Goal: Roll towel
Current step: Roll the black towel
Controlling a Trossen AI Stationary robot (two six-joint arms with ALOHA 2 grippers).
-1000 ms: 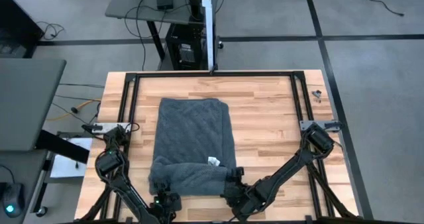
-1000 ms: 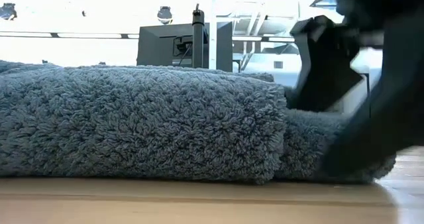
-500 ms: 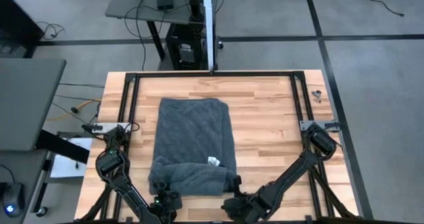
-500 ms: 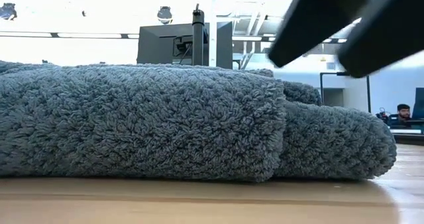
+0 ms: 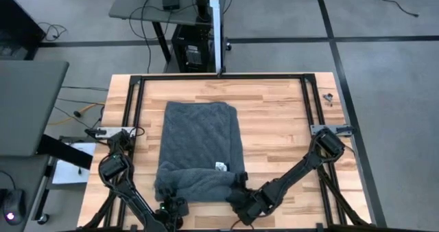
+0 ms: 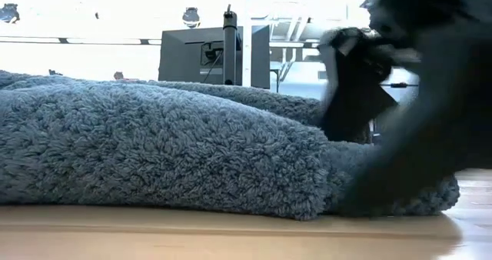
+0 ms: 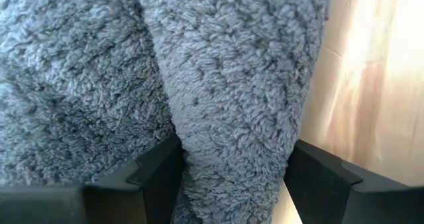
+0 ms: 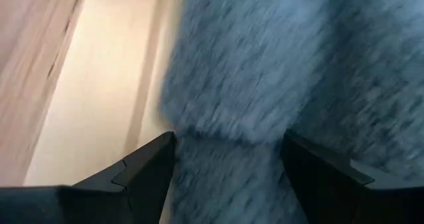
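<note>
The towel [image 5: 201, 149] lies lengthwise down the middle of the desk [image 5: 274, 115], its near end already turned over into a thick fold by the near edge, small white tag [image 5: 220, 167] showing on top. Both hands sit at that fold: the left hand [image 5: 173, 208] at its left end, the right hand [image 5: 241, 194] at its right end. Each hand's fingers stand wide apart, straddling the bunched terry with cloth between them, though neither looks clamped. That placement looks like a setup for pushing the roll toward the far edge evenly. No containers anywhere on the desk, so nothing holds anything here.
</note>
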